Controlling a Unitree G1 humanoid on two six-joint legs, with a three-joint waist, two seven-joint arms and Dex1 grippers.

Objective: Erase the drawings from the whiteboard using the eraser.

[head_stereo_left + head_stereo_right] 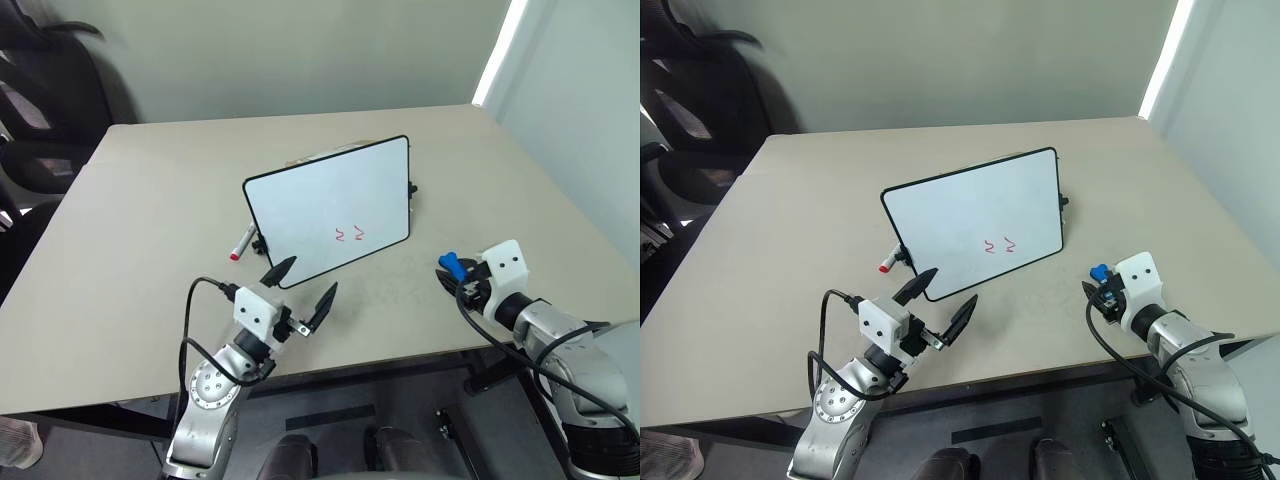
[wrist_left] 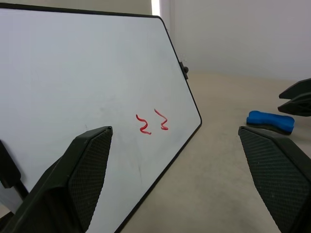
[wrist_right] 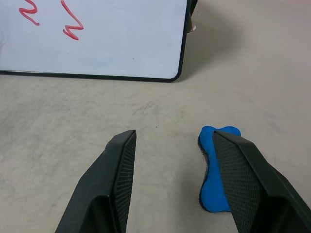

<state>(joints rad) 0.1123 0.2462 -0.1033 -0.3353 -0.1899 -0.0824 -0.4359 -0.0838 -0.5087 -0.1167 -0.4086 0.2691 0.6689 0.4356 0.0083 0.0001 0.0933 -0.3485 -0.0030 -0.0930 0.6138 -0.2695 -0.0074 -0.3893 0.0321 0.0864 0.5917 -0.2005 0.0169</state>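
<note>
Two red drawings [image 1: 349, 234] wait on the whiteboard [image 1: 330, 205] while your partly open, empty right gripper [image 3: 172, 182] hangs beside the blue eraser [image 3: 216, 170] on the worktop [image 1: 150, 230], ready to grab it.

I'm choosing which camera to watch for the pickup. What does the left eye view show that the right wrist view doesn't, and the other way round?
Left eye view alone: the whole whiteboard propped on the table, the red-capped marker beside it, and the left tool, open in front of the board.

Right wrist view alone: a close look at the eraser, lying flat, with one finger of the open right tool over its edge, not gripping.

Both: the red drawings, the board's lower corner and the blue eraser.
</note>
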